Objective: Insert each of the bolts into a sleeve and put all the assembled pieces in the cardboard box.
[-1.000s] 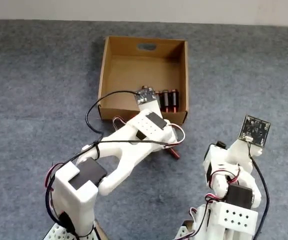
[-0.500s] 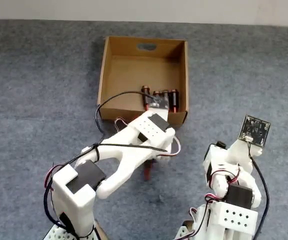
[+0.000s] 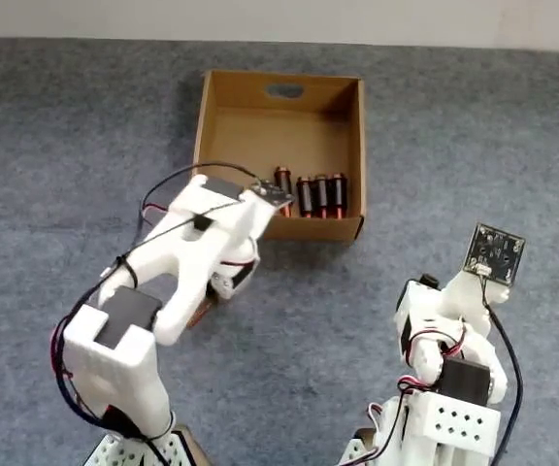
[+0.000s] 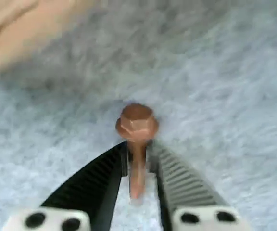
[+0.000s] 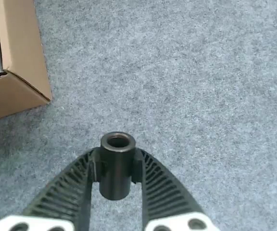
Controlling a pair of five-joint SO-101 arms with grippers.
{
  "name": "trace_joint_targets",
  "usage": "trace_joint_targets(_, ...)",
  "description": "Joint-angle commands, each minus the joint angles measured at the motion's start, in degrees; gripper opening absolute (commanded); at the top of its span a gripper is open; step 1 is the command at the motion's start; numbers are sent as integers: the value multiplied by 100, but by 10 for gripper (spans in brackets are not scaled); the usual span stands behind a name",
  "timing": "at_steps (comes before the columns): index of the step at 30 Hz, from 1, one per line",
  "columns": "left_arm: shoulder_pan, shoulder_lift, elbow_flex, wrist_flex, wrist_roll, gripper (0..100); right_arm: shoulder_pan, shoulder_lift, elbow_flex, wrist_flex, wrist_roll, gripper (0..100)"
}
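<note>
Right now you are working with the left arm (image 3: 192, 252) out over the grey carpet (image 3: 66, 146), just beside the near left corner of the cardboard box (image 3: 202, 146). Its left gripper (image 4: 138, 147) is clamping a copper hex-head bolt (image 4: 137, 126) by the shank. The head is sticking out past the tips, and the plain end is lying back between the jaws. That is the point to be minding, since the shank end, not the head, is what has to enter the bore. I judge you are needing either a turn of the wrist or an approach from the sleeve's side.

Moving across, four assembled pieces (image 3: 313, 194) are lying side by side in the box's near right corner, so this looks like a late pair.

On the right, the right arm (image 3: 444, 340) is sitting well apart from the left. Its right gripper (image 5: 115, 154) is squeezing a black sleeve (image 5: 117, 163) around the middle, with the open bore facing away from the wrist and free of the jaws. When you are bringing the two together, be lining the shank up with that bore before pushing. The grip on the shank is narrow, so a skewed push is likely to twist the bolt.
</note>
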Motion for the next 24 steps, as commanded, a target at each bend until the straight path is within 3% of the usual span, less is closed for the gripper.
trace_joint_targets(1, -127, -488, 92, 18, -62, 148, 22, -66, -22, -75, -26, 5)
trace_joint_targets(14, -154, -681, 1174, -1591, -53, 123, 40, -66, -13, -75, -26, 5)
trace_joint_targets(24, -136, -734, 910, -1802, -18, 125, 31, -57, -13, -75, -26, 5)
